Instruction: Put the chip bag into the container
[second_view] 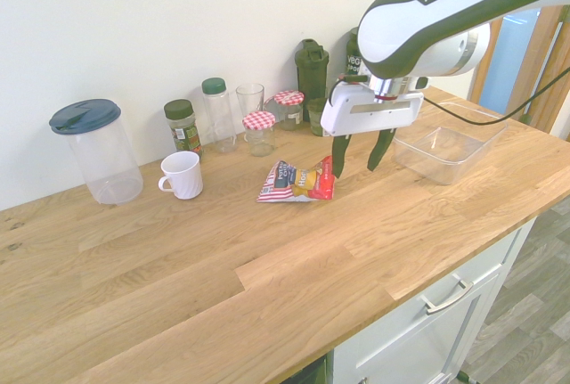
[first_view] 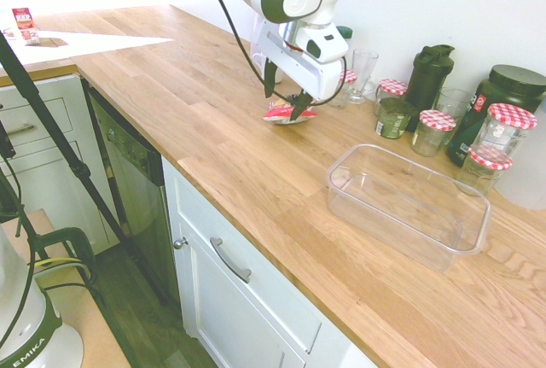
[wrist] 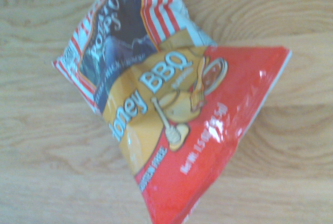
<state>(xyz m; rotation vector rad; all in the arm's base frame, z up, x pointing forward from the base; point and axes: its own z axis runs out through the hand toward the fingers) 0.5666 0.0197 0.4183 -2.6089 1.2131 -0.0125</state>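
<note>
The two-finger gripper is positioned low above the wooden countertop, fingers pointing down. Its jaws stand apart, with nothing clamped between them. The Honey BBQ chip bag lies on the countertop near the fingertips, its printed face up; the panel with "Honey BBQ" is yellow, the adjoining end red, the opposite end red-and-white striped. The clear plastic rectangular tub rests on the same countertop, well apart from the bag. Jars with red-checked lids stand near the tub.
</note>
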